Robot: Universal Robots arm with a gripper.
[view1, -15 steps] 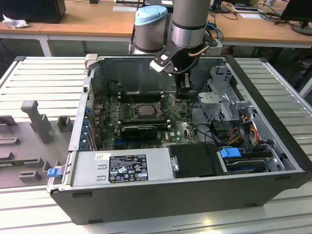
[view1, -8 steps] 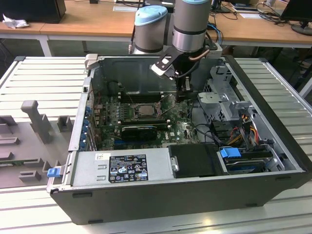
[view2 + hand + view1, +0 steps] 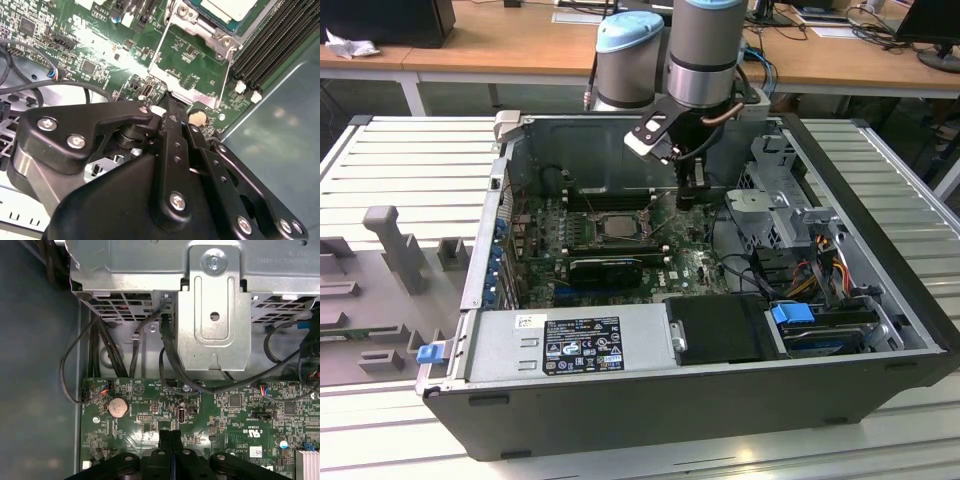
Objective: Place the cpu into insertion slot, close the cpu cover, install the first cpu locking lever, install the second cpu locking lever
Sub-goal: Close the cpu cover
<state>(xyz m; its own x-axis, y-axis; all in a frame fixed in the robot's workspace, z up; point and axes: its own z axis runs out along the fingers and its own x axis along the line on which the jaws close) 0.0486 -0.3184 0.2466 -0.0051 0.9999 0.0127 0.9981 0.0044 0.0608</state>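
Note:
The open computer case [image 3: 880,300] lies on its side with the green board facing up. The cpu [image 3: 617,226], a pale silver square, sits in the insertion slot [image 3: 646,240] near the board's middle. In the second wrist view the cpu [image 3: 227,7] has the metal cpu cover [image 3: 197,22] swung open beside it. Two thin metal rods [image 3: 159,47] run from that socket toward my gripper [image 3: 172,104]. My gripper [image 3: 690,203] hangs just over the board, to the exterior view's right of the socket. Its black fingers [image 3: 170,435] are pressed together with nothing between them.
Long black memory slots [image 3: 270,45] flank the socket. A coin battery [image 3: 118,406] sits beside the fingertips. A metal drive cage [image 3: 215,315] and black cables [image 3: 95,365] crowd the space beyond. An expansion card [image 3: 605,268] and the power supply [image 3: 570,345] lie toward the front.

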